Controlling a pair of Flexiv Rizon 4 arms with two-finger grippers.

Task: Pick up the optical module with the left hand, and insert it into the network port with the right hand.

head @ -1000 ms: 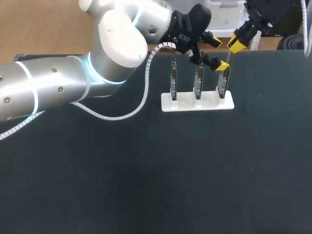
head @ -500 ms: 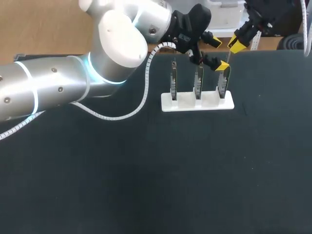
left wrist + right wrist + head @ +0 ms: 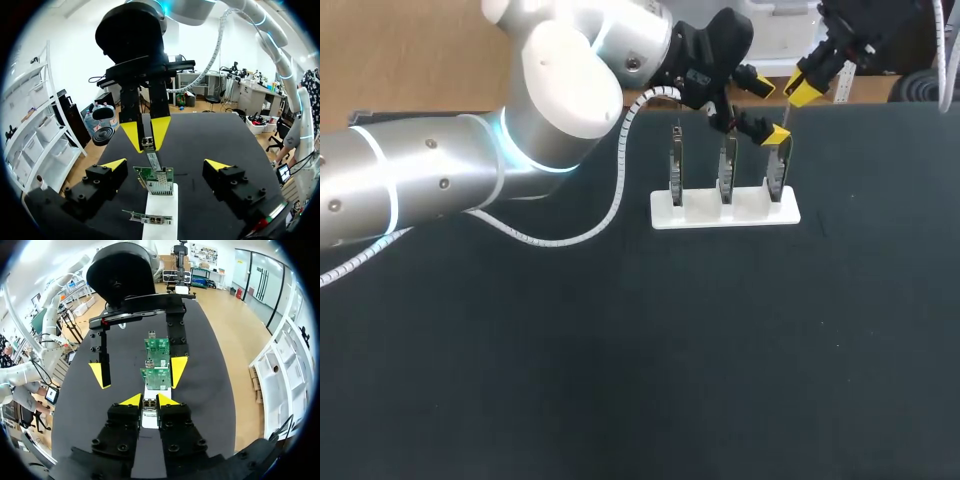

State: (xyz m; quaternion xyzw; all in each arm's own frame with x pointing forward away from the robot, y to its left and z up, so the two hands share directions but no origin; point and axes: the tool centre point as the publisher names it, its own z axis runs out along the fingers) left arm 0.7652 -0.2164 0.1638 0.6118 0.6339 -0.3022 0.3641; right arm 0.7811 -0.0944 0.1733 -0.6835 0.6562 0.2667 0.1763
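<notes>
The optical module (image 3: 148,145), a slim metal piece, hangs from my right gripper (image 3: 146,136), which is shut on its top end. Its lower end reaches down to the port on the nearest green board (image 3: 156,181). My left gripper (image 3: 165,165) stands open, one finger on each side of that board, touching nothing. In the right wrist view my right gripper (image 3: 148,400) clamps the module (image 3: 148,409) just above the same board (image 3: 156,378). In the head view my right gripper (image 3: 804,90) hovers behind the rightmost board (image 3: 777,178), with my left gripper (image 3: 769,111) beside it.
A white base (image 3: 725,212) at the table's back holds three upright circuit boards in a row. My left arm (image 3: 440,170) spans the table's left half, its white cable looping down beside the base.
My right gripper has edged very slightly to the left with the module. The left arm has kept still.
</notes>
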